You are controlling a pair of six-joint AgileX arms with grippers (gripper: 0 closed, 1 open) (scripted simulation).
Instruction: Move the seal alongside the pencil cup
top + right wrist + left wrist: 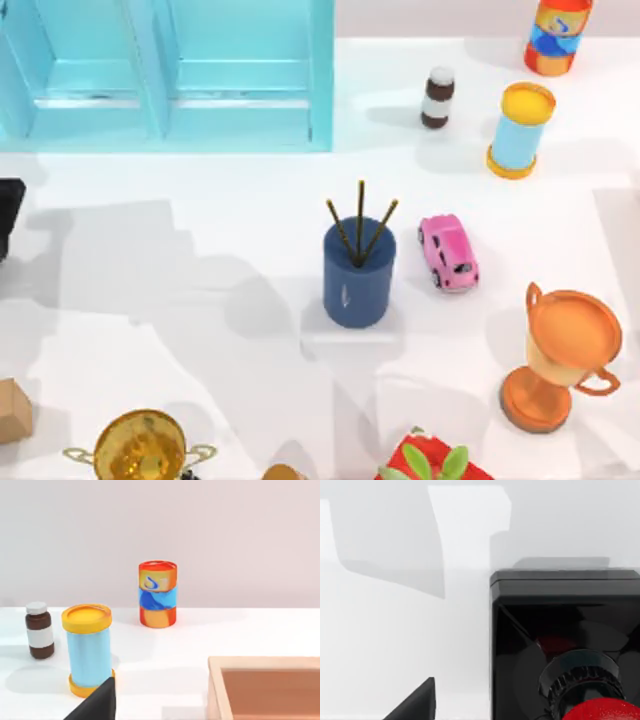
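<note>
White table [200, 300], pale wall [225, 530], light-blue cabinet [240, 75]

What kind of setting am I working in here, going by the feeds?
Most likely a rendered tabletop test scene, not a real room: a plain white table scattered with unrelated props, such as the pencil cup, a pink toy car, trophies and a light-blue cabinet at the back.

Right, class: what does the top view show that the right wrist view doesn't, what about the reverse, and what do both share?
Top view's own: the pencil cup, a pink car, an orange trophy, a gold trophy and a blue cabinet. Right wrist view's own: an open tan box. Shared: the brown bottle, the light-blue can and the orange can.
</note>
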